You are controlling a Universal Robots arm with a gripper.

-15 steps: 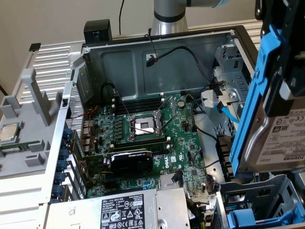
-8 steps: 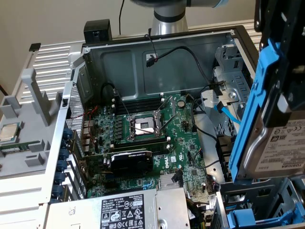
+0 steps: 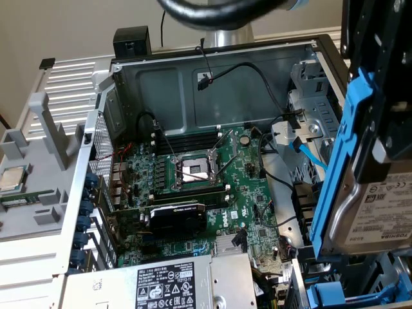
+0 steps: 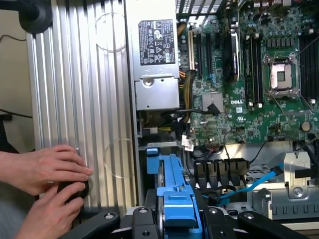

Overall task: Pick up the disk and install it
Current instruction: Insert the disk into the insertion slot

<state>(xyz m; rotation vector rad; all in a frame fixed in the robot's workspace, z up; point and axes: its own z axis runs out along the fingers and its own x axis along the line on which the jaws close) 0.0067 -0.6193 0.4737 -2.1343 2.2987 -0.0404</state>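
Closest in, the disk [image 3: 370, 206] hangs on edge in its blue carrier frame [image 3: 341, 141]. The claw [image 4: 177, 220] pinches it near the drive cage [image 3: 309, 109] at the exterior view's right. The open computer case [image 3: 225, 71] spreads beyond, its motherboard [image 3: 212, 187] exposed. To go well, I judge, the carrier should stay square to the bay rails and clear of the blue SATA cable [image 3: 308, 154]. A person's hands [image 4: 50, 169] rest on the ribbed side panel [image 4: 79, 99].

open pc case [image 3: 257, 71], motherboard [image 3: 248, 193] flat inside, bare cpu socket [image 3: 195, 170] mid-board, black graphics card [image 3: 177, 217] near it. grey psu [image 3: 167, 283] with black-and-white label beside board. blue sata cable [image 3: 309, 156] by drive cage [image 3: 309, 109]. ribbed metal panel [image 4: 79, 74] beside case
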